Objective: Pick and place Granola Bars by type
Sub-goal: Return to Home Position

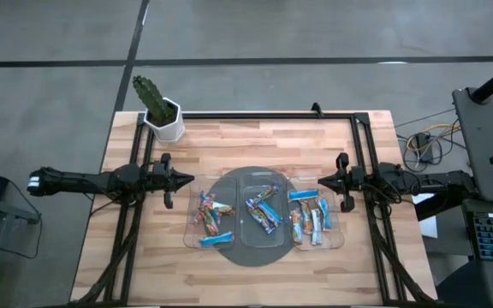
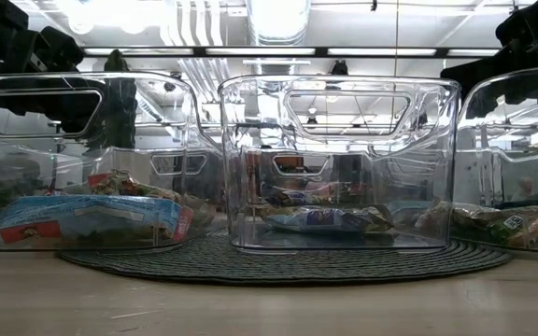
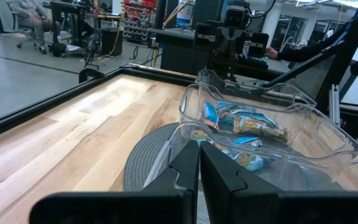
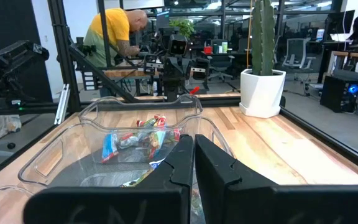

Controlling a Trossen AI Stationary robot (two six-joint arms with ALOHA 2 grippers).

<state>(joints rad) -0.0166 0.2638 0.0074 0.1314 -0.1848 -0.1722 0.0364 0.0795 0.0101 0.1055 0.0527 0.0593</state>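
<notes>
Pale wooden tabletop [image 1: 229, 274]: slim foil-wrapped Granola Bars [image 1: 262, 214], blue, pink and tan, lie in three clear plastic trays [image 1: 259, 240] at centre. At nine o'clock the left gripper [image 1: 188, 179], at three the right gripper [image 1: 322, 181], both pinched closed, empty.

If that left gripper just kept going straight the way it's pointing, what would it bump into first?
Most likely the near rim of the left clear bin. The left gripper, shut, points at it from close by, though its height against the rim is unclear.
</notes>
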